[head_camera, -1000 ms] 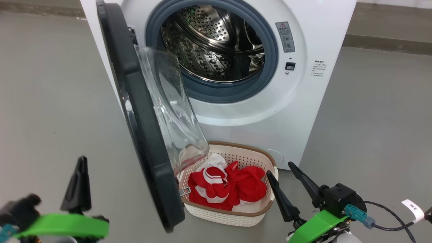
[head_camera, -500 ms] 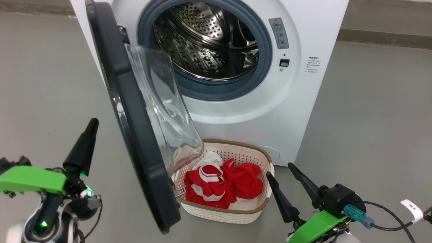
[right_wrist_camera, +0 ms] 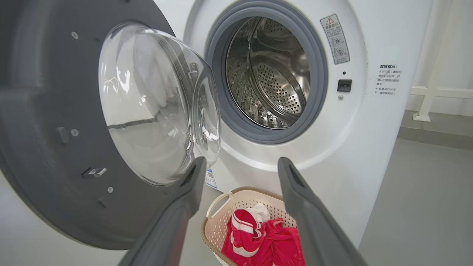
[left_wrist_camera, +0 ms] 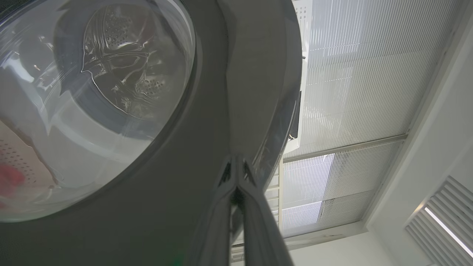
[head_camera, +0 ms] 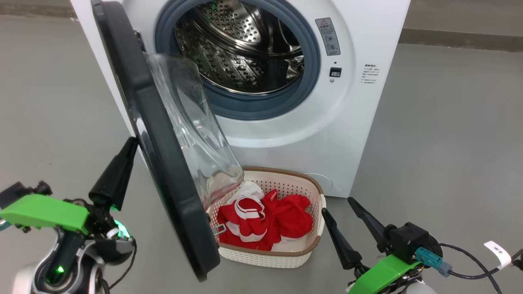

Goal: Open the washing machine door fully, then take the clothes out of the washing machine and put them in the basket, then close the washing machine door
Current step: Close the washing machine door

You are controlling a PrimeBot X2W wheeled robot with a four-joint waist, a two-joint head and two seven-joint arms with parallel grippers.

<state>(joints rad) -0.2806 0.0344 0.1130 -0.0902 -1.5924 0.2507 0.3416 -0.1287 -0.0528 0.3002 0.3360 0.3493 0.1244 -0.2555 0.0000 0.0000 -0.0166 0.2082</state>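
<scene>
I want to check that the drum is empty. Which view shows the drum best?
The right wrist view: it looks almost straight into the drum, which seems empty. The head view sees it from above, its top cropped. The left wrist view gives a dim, warped glimpse through the door glass.

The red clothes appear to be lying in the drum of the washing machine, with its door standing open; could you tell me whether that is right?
Not quite: the red clothes lie in the basket on the floor before the washing machine, not in its drum, as the head view shows. The door does stand open.
</scene>
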